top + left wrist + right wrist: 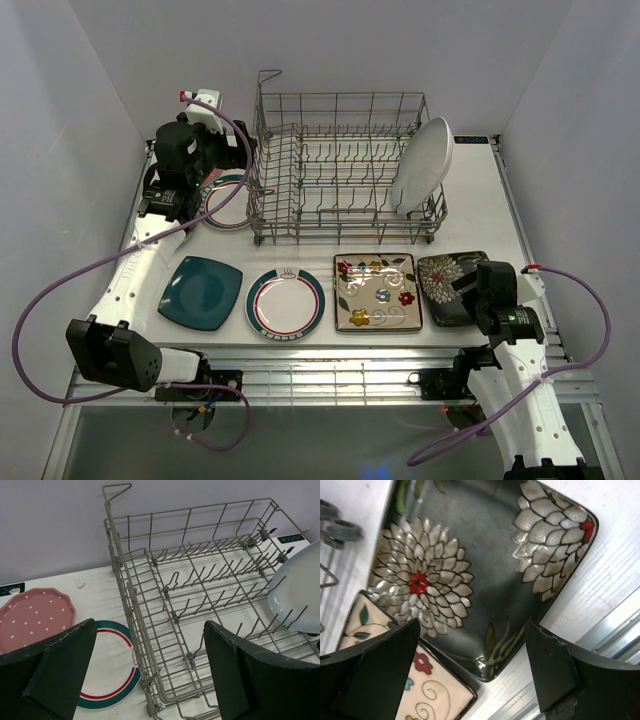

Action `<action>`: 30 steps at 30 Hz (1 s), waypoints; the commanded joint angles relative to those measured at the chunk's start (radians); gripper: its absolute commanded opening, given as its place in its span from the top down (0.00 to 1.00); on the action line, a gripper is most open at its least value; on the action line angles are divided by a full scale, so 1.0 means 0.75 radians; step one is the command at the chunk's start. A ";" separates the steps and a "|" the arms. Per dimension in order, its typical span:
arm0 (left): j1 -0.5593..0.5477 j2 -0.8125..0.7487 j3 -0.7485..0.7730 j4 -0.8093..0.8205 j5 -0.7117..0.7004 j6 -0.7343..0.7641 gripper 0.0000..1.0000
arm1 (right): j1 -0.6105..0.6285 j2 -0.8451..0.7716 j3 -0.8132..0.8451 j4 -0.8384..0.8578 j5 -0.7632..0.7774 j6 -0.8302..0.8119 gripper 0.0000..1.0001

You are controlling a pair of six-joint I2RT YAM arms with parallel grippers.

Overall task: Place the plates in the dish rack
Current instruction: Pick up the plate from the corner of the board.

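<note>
Beneath spread right gripper (470, 647): dark floral plate (485, 570); left gripper (150, 627), also spread, above dish rack (152, 560) edge.

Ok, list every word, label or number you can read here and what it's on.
Nothing here reads clearly.
The corner label on the table, far right: white lettering, too blurred.
The left label beside the pink dotted plate: blurred.
Marks on the rim of the front teal-and-red-rimmed plate: too small.
</note>
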 commanded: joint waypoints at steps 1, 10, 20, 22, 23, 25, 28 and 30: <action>0.007 -0.049 -0.011 0.029 0.022 -0.003 0.02 | -0.006 0.018 -0.024 -0.040 -0.043 0.028 0.10; 0.007 -0.039 -0.025 0.043 0.020 -0.007 0.02 | -0.006 0.010 -0.148 0.086 -0.176 0.134 0.10; 0.007 -0.037 -0.029 0.045 0.020 -0.007 0.02 | -0.004 0.010 -0.265 0.199 -0.229 0.210 0.07; 0.007 -0.037 -0.031 0.045 0.018 -0.007 0.02 | -0.006 0.000 -0.265 0.199 -0.229 0.210 0.07; 0.007 -0.037 -0.031 0.047 0.020 -0.007 0.02 | -0.006 0.000 -0.261 0.195 -0.234 0.208 0.06; 0.007 -0.035 -0.031 0.045 0.022 -0.007 0.02 | -0.006 0.006 -0.249 0.181 -0.234 0.202 0.05; 0.007 -0.037 -0.031 0.045 0.024 -0.007 0.02 | -0.006 0.010 -0.206 0.134 -0.195 0.181 0.05; 0.007 -0.035 -0.031 0.045 0.024 -0.007 0.02 | -0.004 0.012 -0.153 0.081 -0.168 0.163 0.06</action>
